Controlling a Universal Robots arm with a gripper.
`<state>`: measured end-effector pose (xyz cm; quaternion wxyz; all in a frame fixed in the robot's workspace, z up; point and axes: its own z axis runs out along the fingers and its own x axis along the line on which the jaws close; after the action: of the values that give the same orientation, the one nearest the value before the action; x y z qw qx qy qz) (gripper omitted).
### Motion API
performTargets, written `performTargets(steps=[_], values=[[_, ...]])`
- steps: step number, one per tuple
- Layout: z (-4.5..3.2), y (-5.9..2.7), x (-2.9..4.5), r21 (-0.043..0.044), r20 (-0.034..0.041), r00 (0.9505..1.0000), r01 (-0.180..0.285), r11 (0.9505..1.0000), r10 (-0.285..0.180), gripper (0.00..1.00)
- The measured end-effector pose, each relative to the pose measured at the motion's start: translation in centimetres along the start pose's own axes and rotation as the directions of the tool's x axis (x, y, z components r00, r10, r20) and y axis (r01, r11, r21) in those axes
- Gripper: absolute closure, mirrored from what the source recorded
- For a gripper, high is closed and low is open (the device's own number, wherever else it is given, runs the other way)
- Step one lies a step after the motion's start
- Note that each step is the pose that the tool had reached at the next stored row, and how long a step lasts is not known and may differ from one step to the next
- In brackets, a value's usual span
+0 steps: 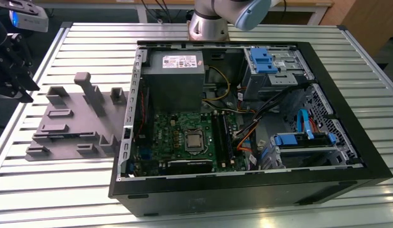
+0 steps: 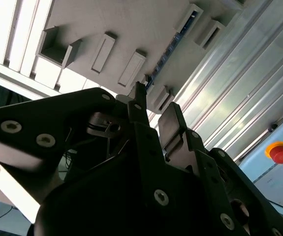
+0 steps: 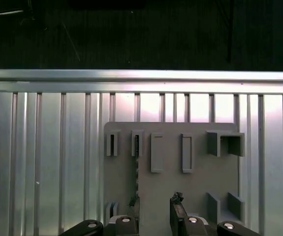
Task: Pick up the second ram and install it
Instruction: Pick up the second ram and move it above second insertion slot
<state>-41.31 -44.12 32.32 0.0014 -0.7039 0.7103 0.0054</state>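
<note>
Slots in the flat grey plastic fixture with upright blocks (image 3: 198,177) hold the second ram (image 3: 137,167), a long, thin, dark blue-green memory stick standing on its edge. The fixture lies on the ribbed aluminium bench (image 3: 52,162). In the first wrist view the black end effector (image 3: 154,202) points at the fixture with its two fingers spread apart and nothing clamped between them. The stick's near end appears just beside one finger (image 3: 131,209); whether they touch cannot be told. In the second wrist view the stick shows as a dark blue line running through the fixture's slots beyond the parted fingertips.

In the exterior view the end effector is at the exterior view's left edge, beside the fixture and well apart from the open black computer case (image 1: 247,194) on the exterior view's right. Inside the case lie a large square green motherboard (image 1: 177,133) and a grey metal power supply (image 1: 174,80).
</note>
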Motion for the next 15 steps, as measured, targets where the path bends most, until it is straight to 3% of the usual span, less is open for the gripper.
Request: performTargets(steps=[15], values=[[0.68,0.00,0.01,0.0003,-0.0009,1.0000,-0.003,1.0000,0.003,0.62]])
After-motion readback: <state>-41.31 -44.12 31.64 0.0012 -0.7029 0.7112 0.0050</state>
